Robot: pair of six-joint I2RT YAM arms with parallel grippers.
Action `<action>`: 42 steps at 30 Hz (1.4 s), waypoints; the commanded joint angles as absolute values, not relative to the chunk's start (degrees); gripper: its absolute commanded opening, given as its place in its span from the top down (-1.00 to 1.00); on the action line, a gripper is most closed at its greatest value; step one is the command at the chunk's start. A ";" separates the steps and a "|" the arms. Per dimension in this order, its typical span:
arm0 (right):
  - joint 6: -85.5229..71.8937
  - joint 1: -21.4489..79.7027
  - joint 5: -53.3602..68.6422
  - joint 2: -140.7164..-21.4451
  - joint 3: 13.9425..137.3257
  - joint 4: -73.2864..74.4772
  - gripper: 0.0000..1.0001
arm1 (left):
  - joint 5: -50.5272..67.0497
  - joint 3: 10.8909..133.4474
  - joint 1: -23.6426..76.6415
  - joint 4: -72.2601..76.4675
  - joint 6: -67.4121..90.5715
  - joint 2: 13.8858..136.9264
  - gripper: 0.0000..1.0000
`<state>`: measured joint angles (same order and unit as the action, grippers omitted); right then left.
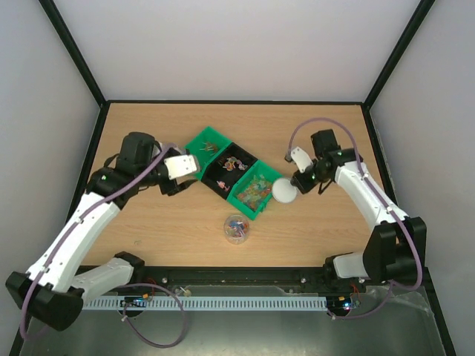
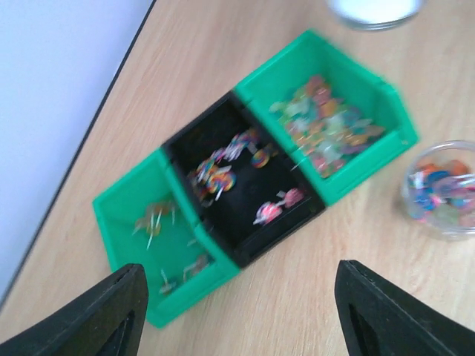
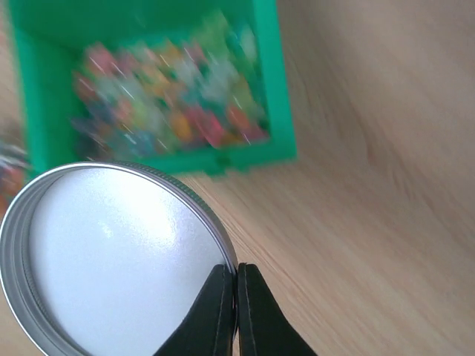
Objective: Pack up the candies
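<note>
The jaws of the right gripper [image 3: 236, 280] are pressed tight together and pinch the thin metal rim of the lid [image 3: 111, 259]. The jaws of the left gripper [image 2: 239, 276] stand wide apart, with nothing between them.

The candies [image 2: 326, 126] lie in four places, and we describe them all from the black bin [image 1: 234, 169]. In the black bin itself we see a few small groups, mostly pink and mixed colours. The fuller green bin [image 1: 254, 193] touches the black bin on the right arm's side and holds a thick, many-coloured heap. The other green bin [image 1: 205, 147] touches the black bin on the opposite side and holds only some scattered golden-brown pieces. The clear jar [image 1: 236, 228] stands upright on the table [image 1: 148, 230], near the black bin on the side toward the arm bases and apart from it, with a layer of candies inside.

The lid is beyond the fuller green bin, just beside its corner, with its white hollow side turned to the wrist camera. We cannot tell whether it touches the table. The left gripper hovers on the left arm's side of the black bin, beside the other green bin.
</note>
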<state>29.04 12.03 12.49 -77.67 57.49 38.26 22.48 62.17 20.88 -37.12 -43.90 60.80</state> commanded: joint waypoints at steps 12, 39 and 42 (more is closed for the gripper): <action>22.15 28.03 39.31 -81.63 74.86 52.12 0.96 | 8.39 66.31 53.43 -41.22 -60.50 57.66 -0.24; 25.34 36.21 45.02 -84.05 74.88 55.91 0.89 | -0.51 59.65 69.61 -34.04 -62.91 62.13 0.58; 25.52 36.17 44.02 -83.49 75.67 56.12 0.79 | 0.83 59.85 69.33 -34.72 -60.06 62.32 0.71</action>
<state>24.58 35.99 42.94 -84.23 73.69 52.66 -1.30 59.61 69.19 -33.95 -64.40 62.04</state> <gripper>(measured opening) 0.084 0.181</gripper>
